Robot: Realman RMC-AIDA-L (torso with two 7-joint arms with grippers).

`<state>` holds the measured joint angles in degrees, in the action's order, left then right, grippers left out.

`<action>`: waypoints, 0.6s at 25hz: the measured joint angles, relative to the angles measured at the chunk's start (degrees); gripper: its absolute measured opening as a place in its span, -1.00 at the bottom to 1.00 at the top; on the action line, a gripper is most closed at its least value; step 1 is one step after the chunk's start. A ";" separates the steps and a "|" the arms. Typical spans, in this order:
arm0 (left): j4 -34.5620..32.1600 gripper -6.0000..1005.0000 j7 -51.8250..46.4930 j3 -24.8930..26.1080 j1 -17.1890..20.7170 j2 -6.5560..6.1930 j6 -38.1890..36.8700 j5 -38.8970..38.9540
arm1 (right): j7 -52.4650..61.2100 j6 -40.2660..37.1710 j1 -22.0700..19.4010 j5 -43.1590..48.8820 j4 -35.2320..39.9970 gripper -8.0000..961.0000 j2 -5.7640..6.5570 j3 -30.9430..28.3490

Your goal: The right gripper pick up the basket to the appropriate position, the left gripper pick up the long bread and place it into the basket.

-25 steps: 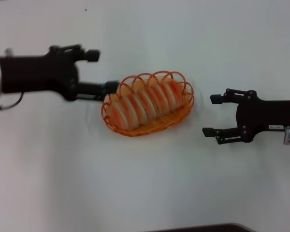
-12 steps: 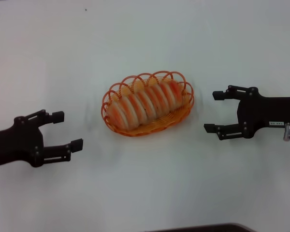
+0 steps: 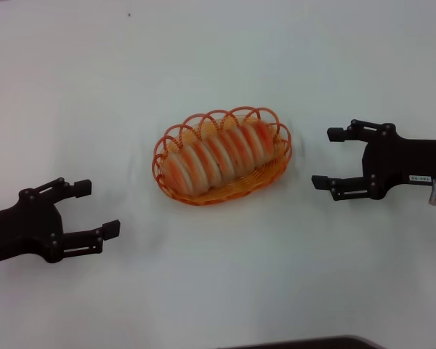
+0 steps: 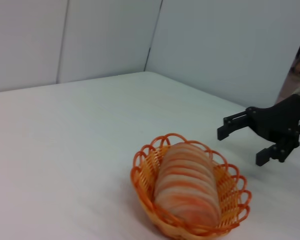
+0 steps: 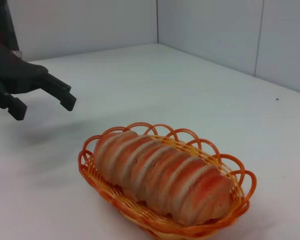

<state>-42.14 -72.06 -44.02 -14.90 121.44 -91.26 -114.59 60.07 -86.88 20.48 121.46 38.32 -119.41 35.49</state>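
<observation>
The long bread [image 3: 216, 154] lies lengthwise inside the orange basket [image 3: 280, 163] at the centre of the head view, the basket resting on the white tabletop [image 3: 218, 291]. The left claw [image 3: 94, 209], low at the left edge of the frame, is spread wide and grasps nothing; the right claw [image 3: 329, 158], at the right edge level with the basket, is likewise released and empty. Both stand well apart from the basket.

Judged from this layout, the placing looks complete and the step in hand is a clean withdrawal: each arm would do best to draw straight back from the centre, fingers kept apart, so nothing snags the looped rim or nudges the loaf.

Both arms are cut off by the frame edges. The basket's floor is hidden beneath the loaf, but the bread plainly sits squarely along it. A dark strip at the bottom edge cannot be identified.
</observation>
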 joint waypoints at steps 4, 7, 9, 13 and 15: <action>0.05 0.87 0.13 0.13 0.10 0.10 0.21 0.00 | -0.02 -0.03 -0.01 0.01 -0.18 0.97 -0.02 0.01; 0.06 0.87 0.15 0.24 0.12 0.12 0.22 0.00 | -0.04 -0.05 -0.13 0.02 -0.26 0.97 -0.04 -0.08; 0.08 0.87 0.15 0.27 0.13 0.12 0.21 0.00 | -0.04 -0.23 -0.22 0.02 -0.26 0.97 -0.04 -0.44; 0.10 0.87 0.14 0.30 0.13 0.20 0.09 0.00 | -0.04 -0.61 -0.29 0.01 -0.26 0.97 -0.03 -1.26; 0.12 0.87 0.15 0.31 0.13 0.21 0.04 0.00 | -0.04 -0.74 -0.32 0.02 -0.29 0.97 -0.04 -1.56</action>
<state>-42.02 -71.92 -43.71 -14.76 121.65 -91.22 -114.59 60.03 -87.62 20.16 121.47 38.03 -119.46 33.93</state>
